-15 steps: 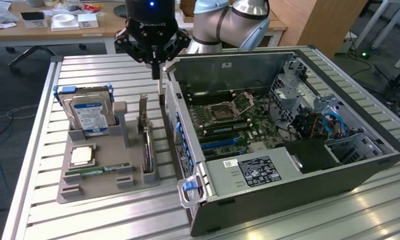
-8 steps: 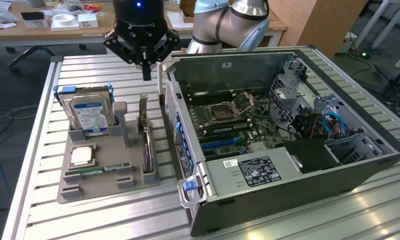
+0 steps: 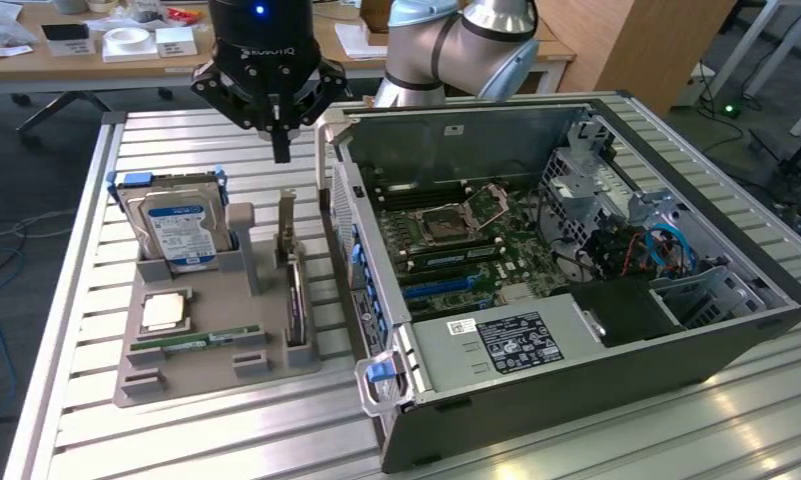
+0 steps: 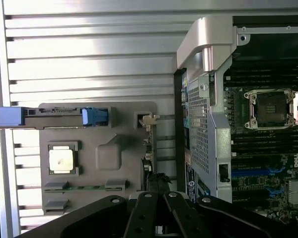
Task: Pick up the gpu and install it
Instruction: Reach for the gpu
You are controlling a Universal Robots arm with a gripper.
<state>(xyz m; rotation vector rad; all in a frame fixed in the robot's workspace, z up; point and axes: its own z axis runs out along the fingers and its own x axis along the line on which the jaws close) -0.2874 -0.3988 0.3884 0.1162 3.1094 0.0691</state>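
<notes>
While my claw [image 3: 281, 148] hangs shut and empty above the tray [image 3: 187, 375] | gpu [image 3: 291, 275] stands on edge in its slot beside the case [image 3: 600, 400] | judged light, stiff, fragile: pinch the bare top edge, clear of components.

Exterior view set high, angled down over the bench [image 3: 67, 420], taking in parts tray [image 3: 200, 375] and open computer case [image 3: 640, 370], wrist view closer, facing straight down past the gripper [image 4: 158, 184], both sharing the tray and the case's near wall.
</notes>
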